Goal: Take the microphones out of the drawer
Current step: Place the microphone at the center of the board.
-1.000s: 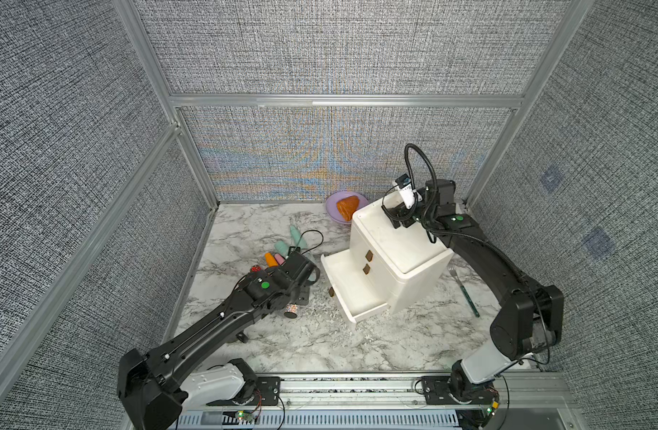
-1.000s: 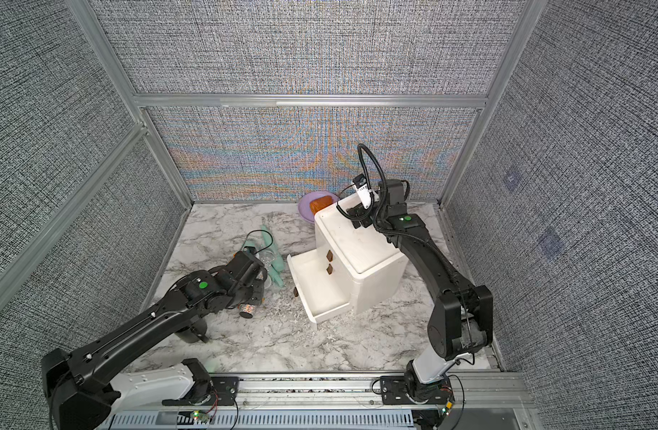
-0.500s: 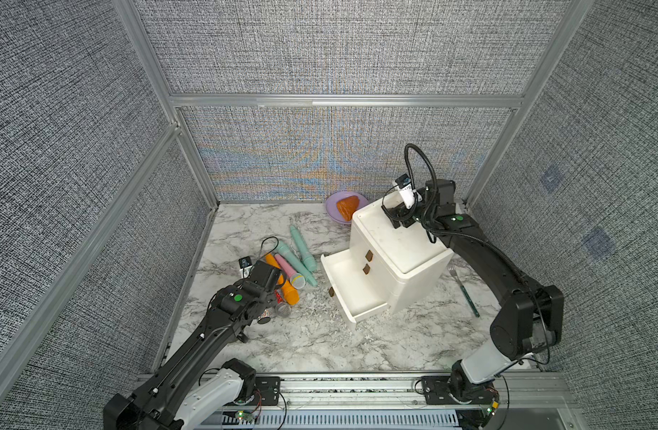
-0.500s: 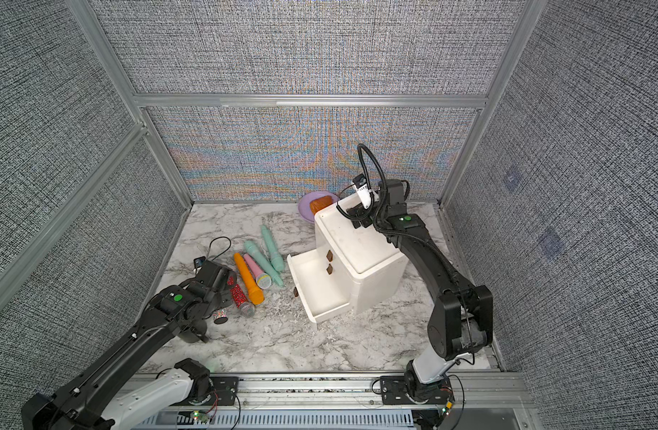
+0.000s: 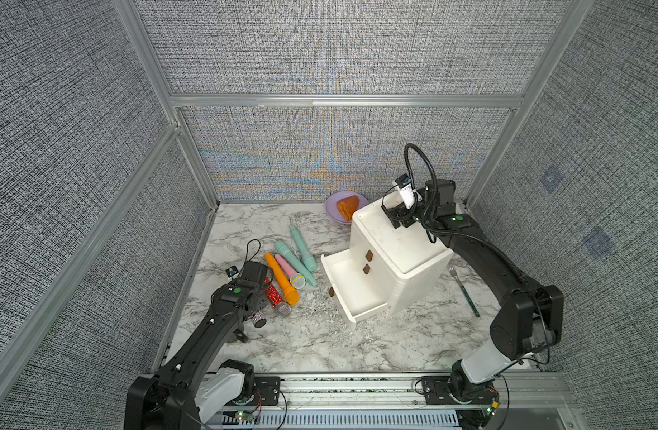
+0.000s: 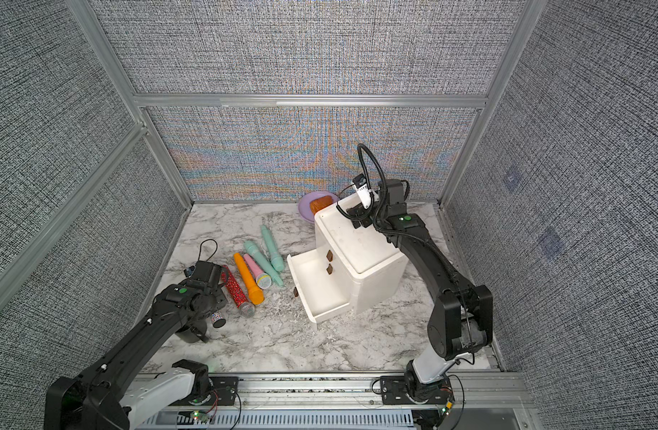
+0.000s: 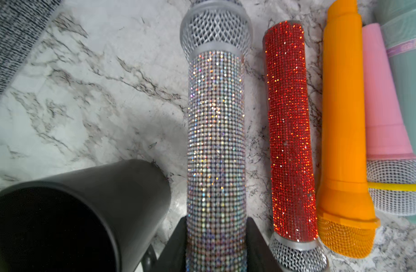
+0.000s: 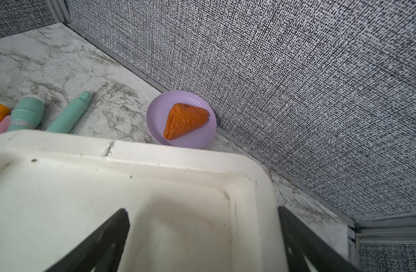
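The microphone [image 7: 215,131], silver glitter with a mesh head, sits between the fingers of my left gripper [image 7: 216,235], which is shut on its handle. It hangs low over the marble at the front left, beside a red glitter microphone [image 7: 289,131]. In both top views only its end [image 5: 259,321] [image 6: 217,319] pokes out from under my left wrist. The drawer [image 5: 351,286] of the white cabinet [image 5: 402,257] stands pulled out and empty. My right gripper [image 8: 202,226] [image 5: 396,217] rests open on the cabinet's top back corner.
Orange [image 5: 281,277], pink [image 5: 290,266] and two teal microphones [image 5: 303,247] lie in a row left of the drawer. A black cup [image 7: 72,212] sits close beside the held microphone. A purple plate [image 5: 335,201] with orange food is behind the cabinet, and a green fork [image 5: 465,290] is to its right.
My left arm has swung from the drawer's side out to the front left, carrying the silver microphone and uncovering the row of microphones. The right arm has not moved.
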Available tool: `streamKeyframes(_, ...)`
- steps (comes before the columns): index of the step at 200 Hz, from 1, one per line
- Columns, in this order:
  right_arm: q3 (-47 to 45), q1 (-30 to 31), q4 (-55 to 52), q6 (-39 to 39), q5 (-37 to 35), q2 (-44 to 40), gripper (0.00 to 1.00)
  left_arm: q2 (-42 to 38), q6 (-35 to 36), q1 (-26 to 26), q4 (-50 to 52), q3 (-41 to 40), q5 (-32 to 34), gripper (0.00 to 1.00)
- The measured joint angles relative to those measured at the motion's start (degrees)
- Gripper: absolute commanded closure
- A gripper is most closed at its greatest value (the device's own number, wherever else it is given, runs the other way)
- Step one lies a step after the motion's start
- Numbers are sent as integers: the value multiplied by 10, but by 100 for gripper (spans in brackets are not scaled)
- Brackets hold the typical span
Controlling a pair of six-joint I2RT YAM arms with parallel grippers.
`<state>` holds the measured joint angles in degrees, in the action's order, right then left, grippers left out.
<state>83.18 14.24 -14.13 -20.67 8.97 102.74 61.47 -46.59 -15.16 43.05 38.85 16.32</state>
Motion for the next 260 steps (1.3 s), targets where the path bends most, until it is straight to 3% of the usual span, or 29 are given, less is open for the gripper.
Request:
streamKeyframes(129,0,0,-3,0,-1,2,2,92,-12,12,-153,-52,-36,100)
streamKeyframes(150,0,0,-3,0,-1,3,2,96,-17,12,-165,-58,-43,94)
streamKeyframes(179,0,0,-4,0,-1,3,2,100,-21,12,-171,-59,-48,77)
streamKeyframes(260,1,0,-4,0,-1,3,2,92,-32,12,-160,-54,-59,63)
